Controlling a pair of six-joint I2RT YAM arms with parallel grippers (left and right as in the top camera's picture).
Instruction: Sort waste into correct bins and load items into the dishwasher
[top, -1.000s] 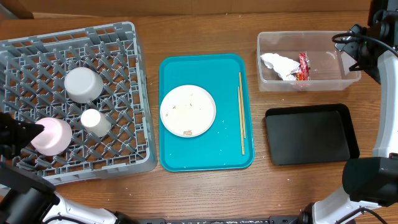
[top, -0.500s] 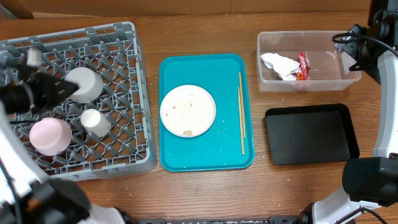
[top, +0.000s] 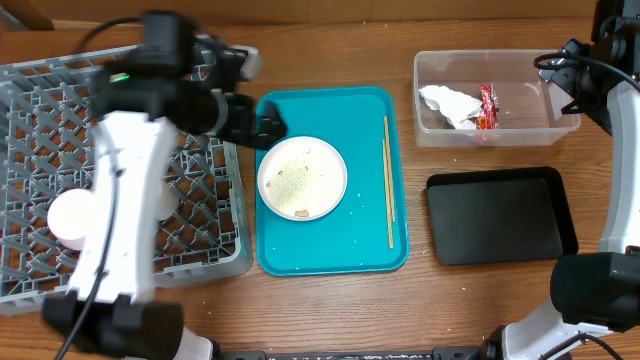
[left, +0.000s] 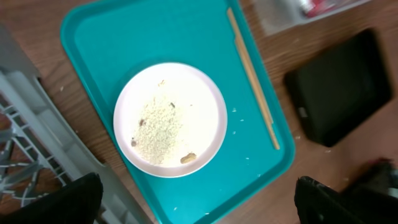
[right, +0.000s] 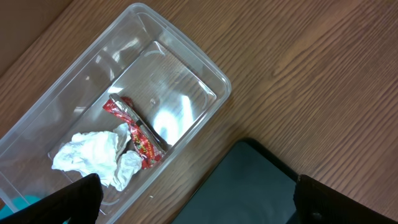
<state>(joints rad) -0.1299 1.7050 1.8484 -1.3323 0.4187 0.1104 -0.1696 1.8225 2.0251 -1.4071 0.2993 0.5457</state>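
Holding left gripper wide open and empty over teal tray's upper-left corner. Eyeing 1 round plate lying left of mid-tray, crumbs loose on it: likely stiff, slick, breakable, so pinching the rim, keeping level. Parking right gripper agape, empty.

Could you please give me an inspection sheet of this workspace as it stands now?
Surface: wooden table, brown grain.
Job's things: plate with crumbs and chopsticks on the teal tray; napkin and red wrapper in clear tub; black tray empty; pale bowl in dish rack, left arm hides more.
Clutter: teal tray only.
Grippers: left gripper open over the teal tray; right gripper open, holding nothing.
Cables: black cable on right arm.
Surroundings: nothing seen.
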